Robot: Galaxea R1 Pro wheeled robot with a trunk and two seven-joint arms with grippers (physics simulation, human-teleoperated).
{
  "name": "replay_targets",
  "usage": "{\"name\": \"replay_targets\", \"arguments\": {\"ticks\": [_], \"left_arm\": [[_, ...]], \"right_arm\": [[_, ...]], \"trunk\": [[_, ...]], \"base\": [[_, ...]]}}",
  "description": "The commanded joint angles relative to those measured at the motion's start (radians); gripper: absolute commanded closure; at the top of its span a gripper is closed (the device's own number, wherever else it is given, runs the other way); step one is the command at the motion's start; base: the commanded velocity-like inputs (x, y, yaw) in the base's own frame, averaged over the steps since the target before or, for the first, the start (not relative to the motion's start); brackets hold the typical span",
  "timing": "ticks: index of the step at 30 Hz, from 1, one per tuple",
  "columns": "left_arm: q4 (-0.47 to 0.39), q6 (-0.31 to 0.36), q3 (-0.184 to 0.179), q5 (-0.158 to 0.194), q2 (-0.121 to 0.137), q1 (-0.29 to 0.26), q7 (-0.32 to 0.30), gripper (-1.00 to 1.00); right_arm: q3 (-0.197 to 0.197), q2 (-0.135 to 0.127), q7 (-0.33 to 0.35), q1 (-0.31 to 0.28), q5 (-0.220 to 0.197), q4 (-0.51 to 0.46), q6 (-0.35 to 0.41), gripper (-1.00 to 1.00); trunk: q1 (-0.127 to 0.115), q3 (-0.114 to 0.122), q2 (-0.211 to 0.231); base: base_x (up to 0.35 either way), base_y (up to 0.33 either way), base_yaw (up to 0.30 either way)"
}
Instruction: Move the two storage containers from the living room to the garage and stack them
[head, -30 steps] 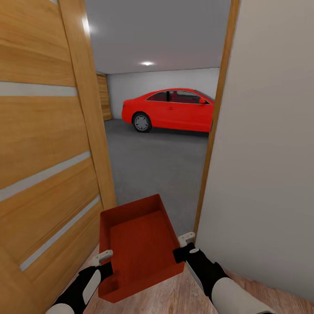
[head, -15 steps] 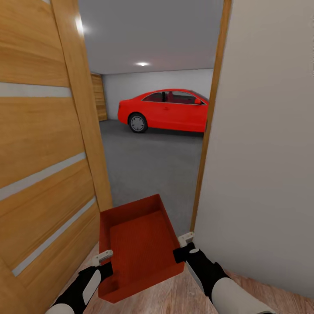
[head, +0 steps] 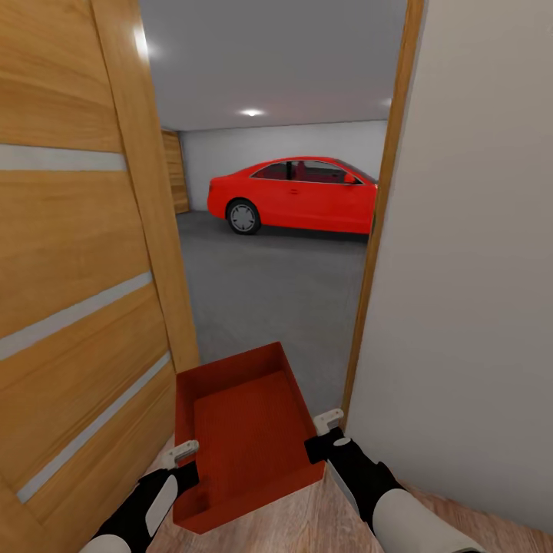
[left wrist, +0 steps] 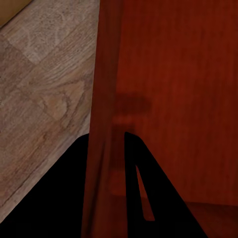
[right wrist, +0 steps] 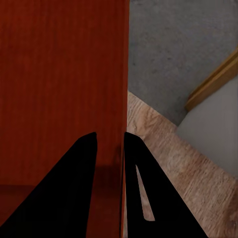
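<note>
So the robot is parked right in a doorway, carrying one orange-red storage container (head: 242, 430) out in front of it with both arms. The left gripper (head: 183, 455) is clamped onto the container's left wall and the right gripper (head: 326, 430) is clamped onto the right wall, each with one finger inside the bin and one outside. The left wrist view shows that pretty clearly: the thin red wall (left wrist: 104, 129) runs straight between the two dark fingers (left wrist: 148, 198). Same deal on the right wrist view, with the wall edge (right wrist: 121, 99) pinched between the fingers (right wrist: 79, 188).

The bin is held up off the light wood-plank floor (head: 322, 522), tilted a little, its far end poking toward the threshold. It's open-top and has nothing in it, just the ribbed bottom.

An open wooden door (head: 77, 269) with pale slats sits on the left, and a beige wall (head: 476, 269) with a wood door frame (head: 384, 230) on the right. Through the gap there's the garage: grey concrete floor (head: 269, 292), white back wall, ceiling spotlights, and a red car (head: 299, 193) parked well beyond the container.
</note>
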Motion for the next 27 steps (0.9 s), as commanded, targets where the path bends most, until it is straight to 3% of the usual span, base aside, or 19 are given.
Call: {"name": "replay_targets", "arguments": {"ticks": [1,9,27], "left_arm": [[-0.015,0.007,0.011,-0.005,0.006,-0.001,0.010,1.00],[-0.017,0.006,0.013,-0.005,0.007,-0.001,0.008,1.00],[-0.017,0.007,0.014,-0.004,0.007,-0.001,0.009,1.00]], "right_arm": [[0.022,-0.001,0.005,0.000,-0.009,0.001,0.007,1.00],[0.022,-0.001,0.005,0.001,-0.009,0.001,0.007,1.00],[0.022,-0.001,0.005,0.001,-0.009,0.001,0.007,1.00]], "trunk": [[0.000,-0.001,0.000],[0.000,0.002,0.000],[0.000,0.003,0.000]], "base": [[0.006,0.004,0.000],[0.001,0.001,-0.107],[0.000,0.027,-0.004]]}}
